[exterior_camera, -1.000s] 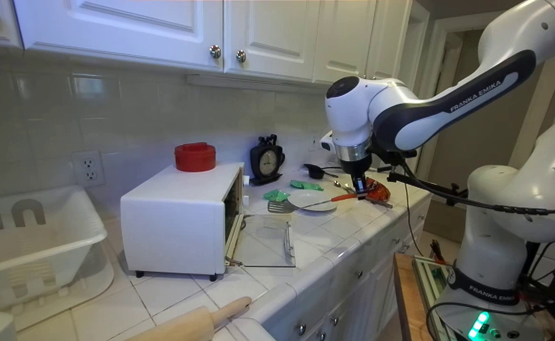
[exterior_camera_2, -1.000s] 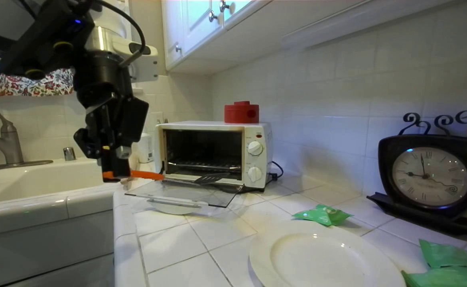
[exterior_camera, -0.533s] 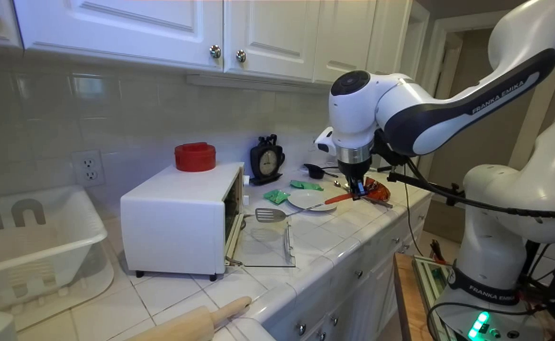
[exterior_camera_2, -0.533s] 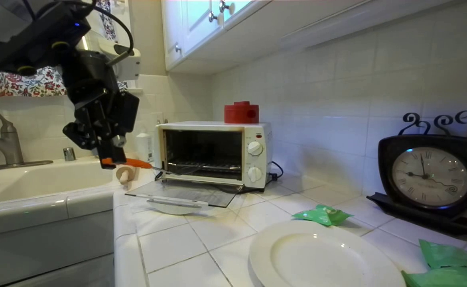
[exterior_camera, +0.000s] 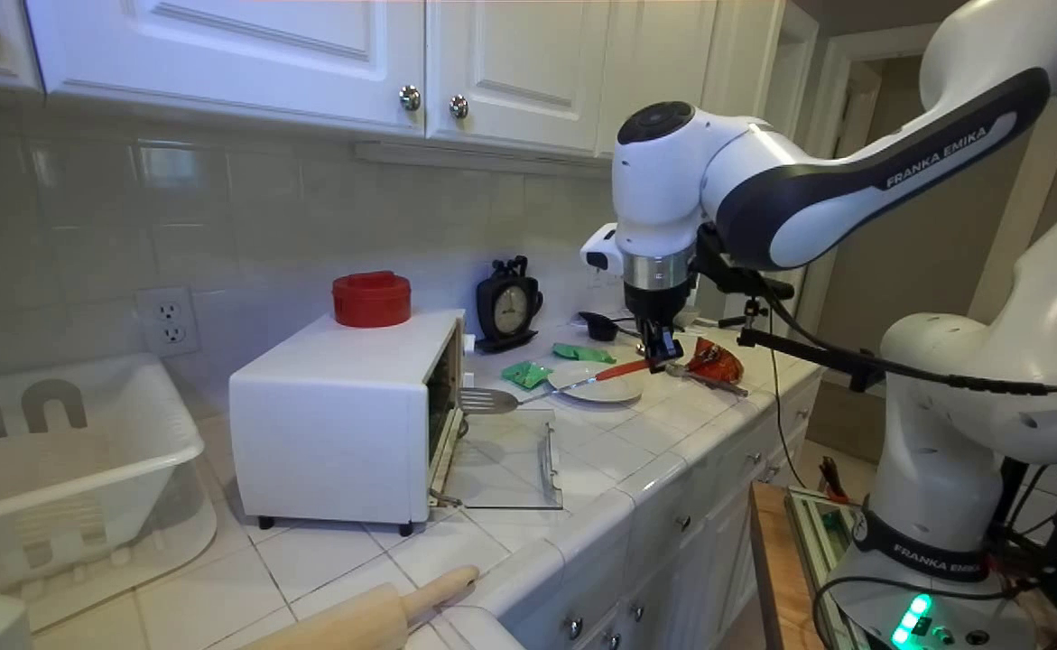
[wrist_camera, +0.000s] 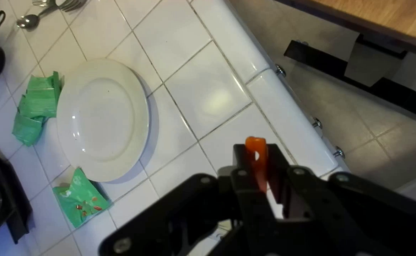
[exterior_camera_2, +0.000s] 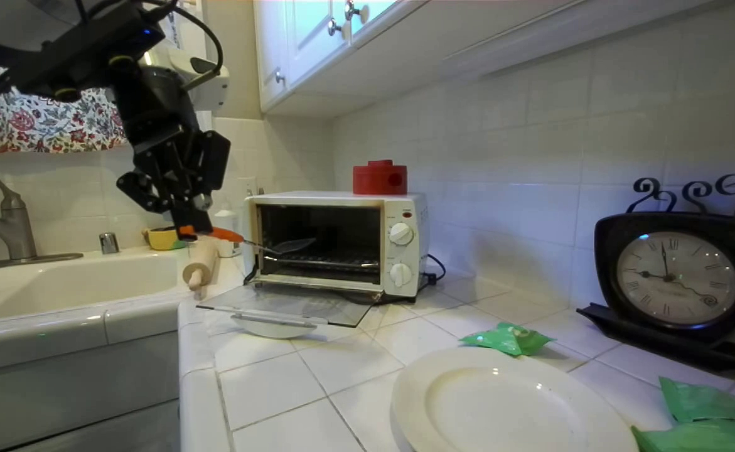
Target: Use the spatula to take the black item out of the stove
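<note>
The stove is a white toaster oven (exterior_camera: 338, 442), also in an exterior view (exterior_camera_2: 400, 254). Its glass door (exterior_camera: 505, 465) is folded down flat. A red round container (exterior_camera: 372, 301) sits on top. The dark interior shows a wire rack; I cannot make out a black item inside. My gripper (exterior_camera: 663, 359) is shut on the orange handle of the spatula (exterior_camera_2: 224, 235); the handle end shows between the fingers in the wrist view (wrist_camera: 255, 145). The spatula's slotted metal head (exterior_camera: 489, 400) is above the door, in front of the opening; I cannot tell whether its tip is inside.
A white plate (exterior_camera: 596, 383) and green packets (exterior_camera_2: 508, 339) lie on the counter near a black clock (exterior_camera_2: 681, 276). A white dish rack (exterior_camera: 77, 451) and a rolling pin (exterior_camera: 347, 623) are on the oven's far side. Cabinets (exterior_camera: 510, 72) hang above.
My gripper has risen and moved toward the oven with the spatula. The spatula's head has gone from below the opening to level with it, closer to the oven. The oven has not moved.
</note>
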You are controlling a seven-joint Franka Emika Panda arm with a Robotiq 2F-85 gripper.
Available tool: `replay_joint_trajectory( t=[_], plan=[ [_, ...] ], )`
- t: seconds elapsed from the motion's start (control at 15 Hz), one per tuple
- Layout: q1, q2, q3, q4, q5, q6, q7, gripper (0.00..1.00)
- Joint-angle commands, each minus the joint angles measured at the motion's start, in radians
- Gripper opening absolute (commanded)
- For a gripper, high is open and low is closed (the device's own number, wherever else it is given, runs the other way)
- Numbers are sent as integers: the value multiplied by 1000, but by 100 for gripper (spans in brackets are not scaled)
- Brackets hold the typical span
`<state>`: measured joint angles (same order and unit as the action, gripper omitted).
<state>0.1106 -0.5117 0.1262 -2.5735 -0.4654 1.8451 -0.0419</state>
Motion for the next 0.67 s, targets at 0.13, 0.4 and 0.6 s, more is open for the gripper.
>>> replay_joint_trajectory(
  t=[0.13, 0.4, 0.6],
  plan=[
    [-5, 145, -10, 114, 60, -40, -5, 4],
    [-3, 226, -5, 158, 69, -37, 9, 4],
    [2, 273, 2, 192, 77, -30, 16, 4]
  ],
)
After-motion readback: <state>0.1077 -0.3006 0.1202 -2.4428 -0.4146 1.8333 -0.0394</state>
